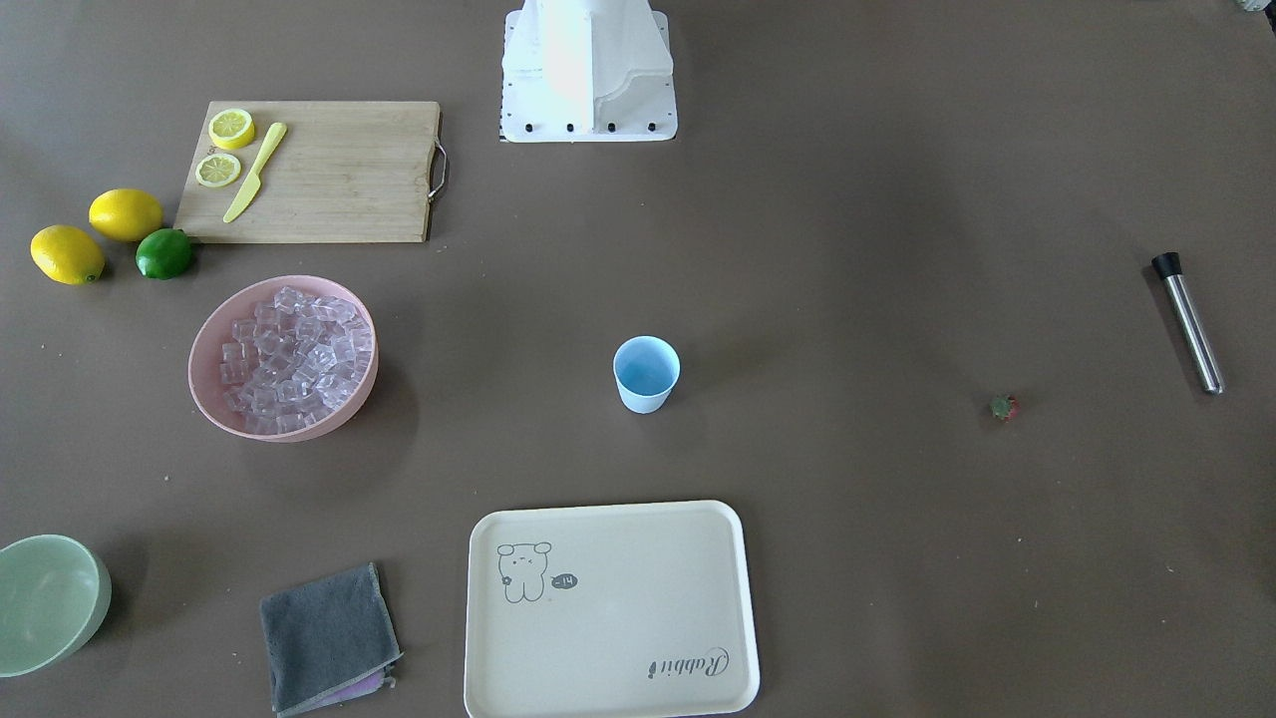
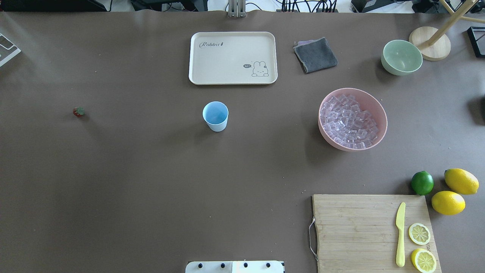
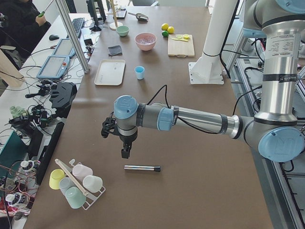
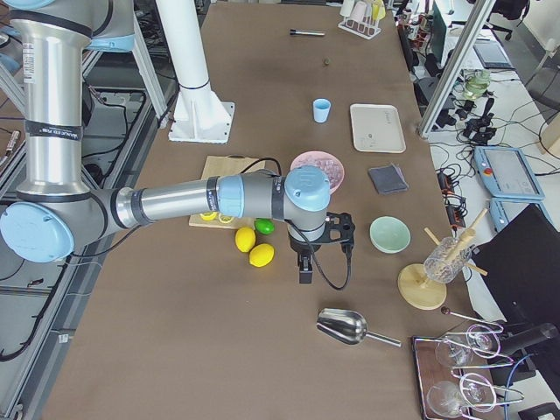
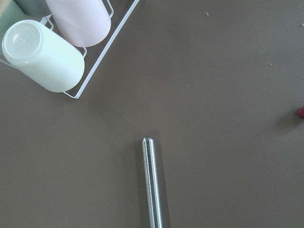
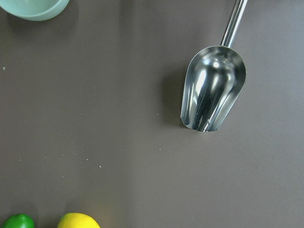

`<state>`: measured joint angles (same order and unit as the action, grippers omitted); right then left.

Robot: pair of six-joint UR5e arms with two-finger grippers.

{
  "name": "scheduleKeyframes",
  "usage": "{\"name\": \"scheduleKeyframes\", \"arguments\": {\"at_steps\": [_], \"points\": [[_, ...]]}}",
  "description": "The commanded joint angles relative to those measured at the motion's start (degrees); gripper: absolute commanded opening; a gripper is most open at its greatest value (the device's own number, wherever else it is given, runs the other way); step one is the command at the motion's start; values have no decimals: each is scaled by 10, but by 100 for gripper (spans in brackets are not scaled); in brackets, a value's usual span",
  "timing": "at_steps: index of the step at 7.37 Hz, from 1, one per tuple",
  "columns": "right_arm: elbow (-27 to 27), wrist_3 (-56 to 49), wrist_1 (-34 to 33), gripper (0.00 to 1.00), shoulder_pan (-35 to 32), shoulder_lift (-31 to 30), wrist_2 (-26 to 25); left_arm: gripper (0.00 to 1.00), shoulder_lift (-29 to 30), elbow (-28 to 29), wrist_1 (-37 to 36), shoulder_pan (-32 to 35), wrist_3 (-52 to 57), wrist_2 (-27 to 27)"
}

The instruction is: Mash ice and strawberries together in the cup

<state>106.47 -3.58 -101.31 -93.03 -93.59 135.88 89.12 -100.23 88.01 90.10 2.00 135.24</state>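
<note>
Well, you have two arms, one over each end of the table [image 2: 151,189]. The left gripper [image 3: 124,152] hangs high above the table, near a single steel rod [image 3: 142,168]. The right gripper [image 4: 304,271] hangs near one metal scoop [image 4: 350,328]. Each shows only in a side view, so you cannot tell whether its fingers are spread or closed.

Next you can count:
- one cutting board [image 2: 356,227]
- one cream tray [image 2: 231,57]
- one pink bowl [image 2: 382,113], heaped with the ice [image 2: 348,123], too many cubes to count
- one pale green bowl [image 2: 401,57]
- one grey cloth [image 2: 315,55]
- one cup [image 2: 215,116], upright near the table's middle, just beside the tray
- two whole lemons [image 2: 461,181]
- two lemon pieces [image 2: 419,233]
- one lime [image 2: 422,182]
- one yellow knife [image 2: 400,233]
- one strawberry [image 2: 79,111], lying alone, well apart from the cup on the left arm's side

In the left wrist view the strawberry is a red sliver cut by the right edge, and the rod runs off the bottom. The right wrist view clips the green bowl, the lime and one lemon, and cuts off the scoop's handle.
</note>
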Motion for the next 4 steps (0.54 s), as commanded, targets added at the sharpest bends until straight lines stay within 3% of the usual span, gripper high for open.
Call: {"name": "scheduleKeyframes", "arguments": {"at_steps": [1, 4], "points": [[22, 51, -5, 100, 28, 21, 49, 99, -1, -2, 1, 0, 0, 0], [73, 173, 43, 100, 158, 85, 44, 99, -2, -4, 1, 1, 1, 0]]}}
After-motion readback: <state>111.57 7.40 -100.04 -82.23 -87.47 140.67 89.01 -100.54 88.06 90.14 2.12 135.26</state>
